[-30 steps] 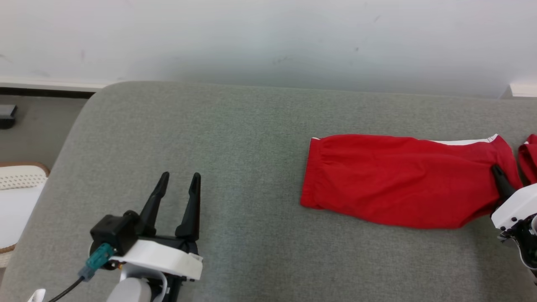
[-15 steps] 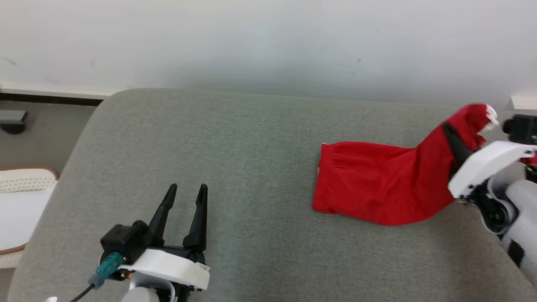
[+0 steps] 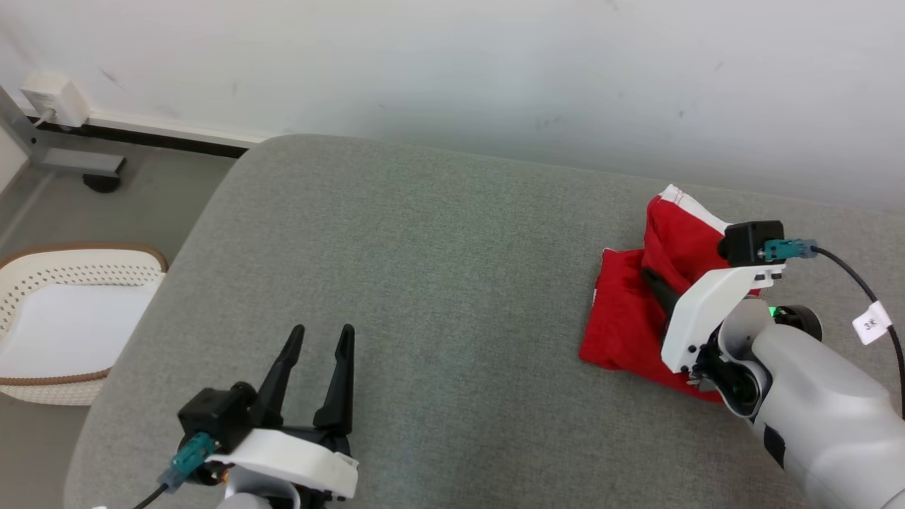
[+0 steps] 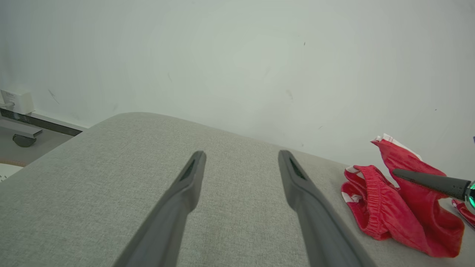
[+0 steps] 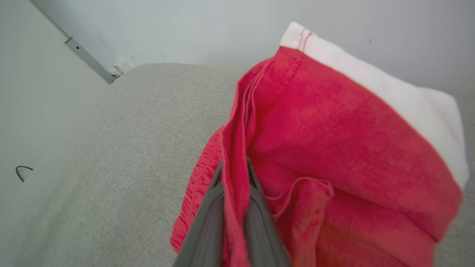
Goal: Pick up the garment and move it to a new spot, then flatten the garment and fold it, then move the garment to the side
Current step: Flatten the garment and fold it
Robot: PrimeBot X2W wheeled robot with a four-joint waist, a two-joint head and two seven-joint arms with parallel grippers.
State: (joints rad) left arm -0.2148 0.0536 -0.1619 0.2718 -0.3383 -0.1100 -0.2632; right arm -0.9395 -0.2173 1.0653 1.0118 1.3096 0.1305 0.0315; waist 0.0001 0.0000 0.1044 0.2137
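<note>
Fabric of the garment (image 5: 334, 148) is pinched in the tight-pressed jaws of the right gripper (image 5: 234, 174). Jaws of the left gripper (image 3: 322, 330) are spread wide, nothing gripped.

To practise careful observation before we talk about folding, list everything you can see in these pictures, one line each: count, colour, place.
Red cloth garment with white trim: one, red and white, right part of the cushion, one end raised.
Grey woven fabric cushion: one, grey, under the garment, in front of the wall.
White perforated basket with brown rim: one, white and brown, on the floor at left.
Small white box: one, white, low on the wall, far left.
Plain white wall: one, white, behind the cushion.
Left gripper: one, dark fingers, open, over the cushion's near left.
Right gripper: one, dark fingers, shut on the garment.
</note>
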